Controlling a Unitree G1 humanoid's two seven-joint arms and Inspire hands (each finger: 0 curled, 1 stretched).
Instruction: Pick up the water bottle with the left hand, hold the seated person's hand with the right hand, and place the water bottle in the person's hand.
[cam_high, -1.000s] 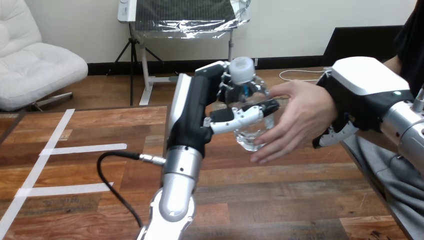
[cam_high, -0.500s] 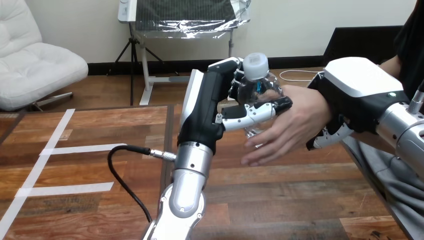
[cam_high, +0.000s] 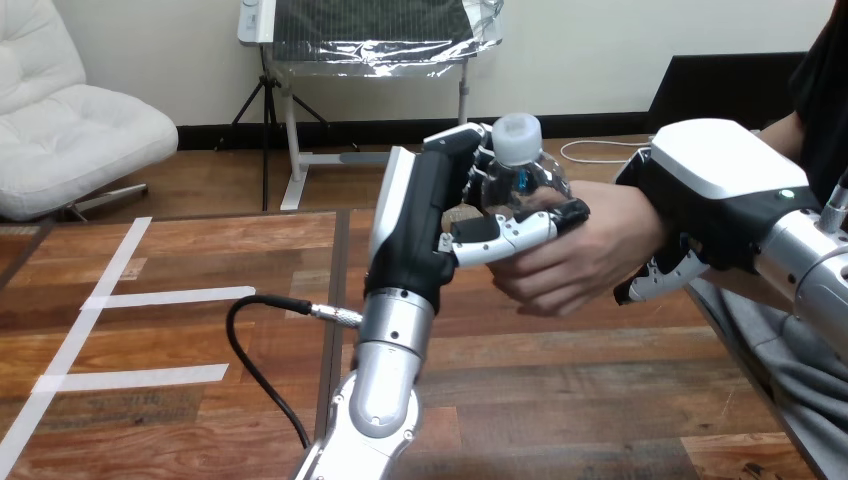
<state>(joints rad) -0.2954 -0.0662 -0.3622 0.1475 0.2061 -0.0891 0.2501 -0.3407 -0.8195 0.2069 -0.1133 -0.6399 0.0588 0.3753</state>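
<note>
Opening of the left hand (cam_high: 425, 225), curled round the water bottle (cam_high: 525, 178), is to be done slowly, once the person's hand (cam_high: 575, 260), closed round the bottle's base, bears it. Right of the bottle, the right hand (cam_high: 705, 195) is curled round the person's wrist (cam_high: 625, 225).

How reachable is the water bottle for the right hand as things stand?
Probably not: the right hand is curled round the person's wrist, and the person's hand and the left hand both wrap the water bottle.
</note>
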